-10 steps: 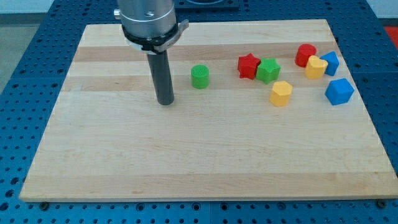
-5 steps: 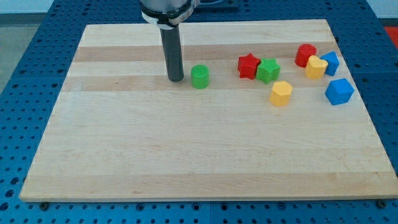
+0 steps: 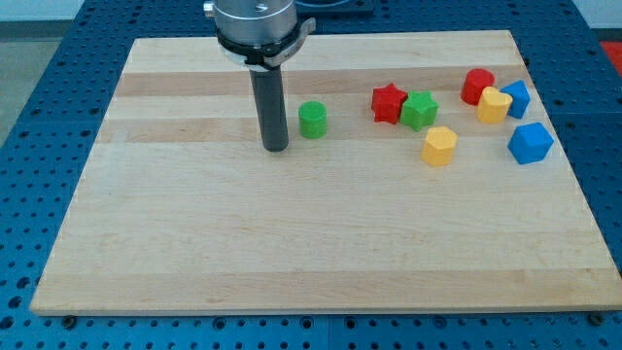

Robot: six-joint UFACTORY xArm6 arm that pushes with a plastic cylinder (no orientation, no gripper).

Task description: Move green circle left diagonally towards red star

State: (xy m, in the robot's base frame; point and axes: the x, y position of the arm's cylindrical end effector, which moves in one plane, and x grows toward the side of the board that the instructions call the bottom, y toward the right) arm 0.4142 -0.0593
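The green circle (image 3: 312, 120) is a small green cylinder on the wooden board (image 3: 292, 243), left of the board's middle top. The red star (image 3: 389, 103) lies to its right and a little higher, touching a green star (image 3: 420, 110). My tip (image 3: 276, 148) rests on the board just left of the green circle and slightly lower, with a small gap between them.
A yellow hexagon block (image 3: 439, 146) sits below the green star. At the view's right are a red round block (image 3: 477, 86), a yellow block (image 3: 494, 104), a blue block (image 3: 516, 98) and a larger blue block (image 3: 530, 143).
My tip went up and right to beside the green circle, then came back down a little. The blocks have not moved.
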